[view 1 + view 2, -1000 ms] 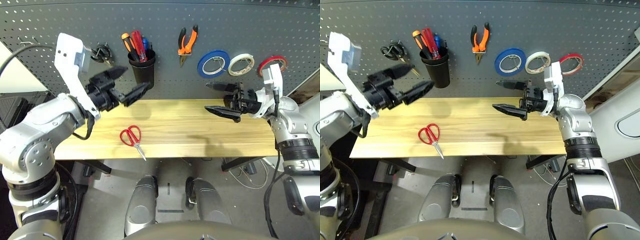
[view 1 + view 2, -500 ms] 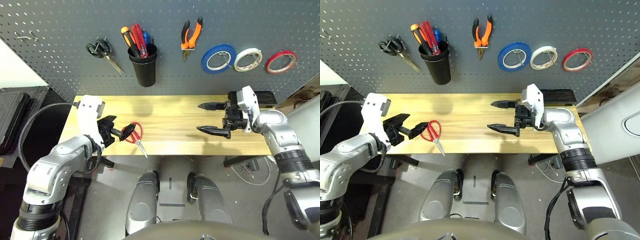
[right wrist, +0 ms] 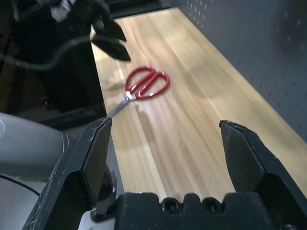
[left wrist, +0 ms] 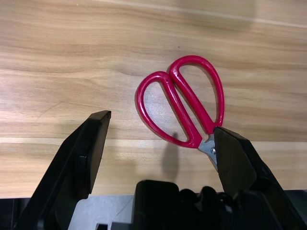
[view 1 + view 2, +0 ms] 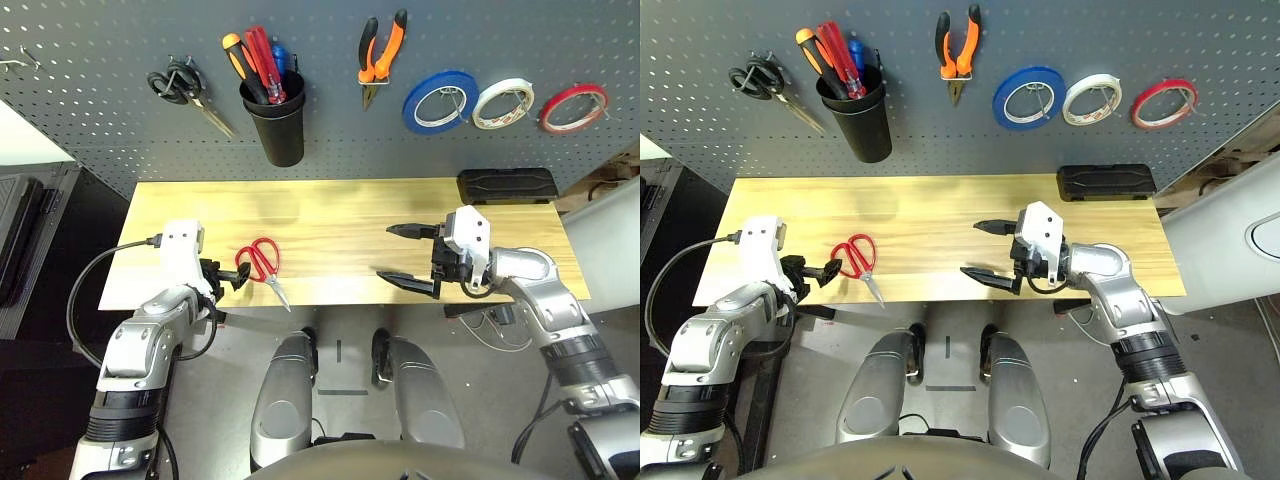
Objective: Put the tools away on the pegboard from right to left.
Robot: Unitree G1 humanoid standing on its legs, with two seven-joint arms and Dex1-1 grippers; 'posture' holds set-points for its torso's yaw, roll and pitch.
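While red-handled scissors (image 5: 262, 262) lie flat on light wooden surface (image 5: 340, 215) near front-left edge, left end effector (image 5: 228, 277) spread wide just beside handles, not touching; right end effector (image 5: 407, 254) open, well apart, empty.

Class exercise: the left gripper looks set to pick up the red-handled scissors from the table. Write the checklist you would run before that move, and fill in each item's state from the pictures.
1. Left gripper open: ok.
2. Red-handled scissors lying flat on the table, free of other things: ok.
3. Scissors between the left fingers: not ok, handles lie just ahead of the tips.
4. Right gripper open, well apart from the scissors: ok.
5. Free hook on the pegboard: ok.
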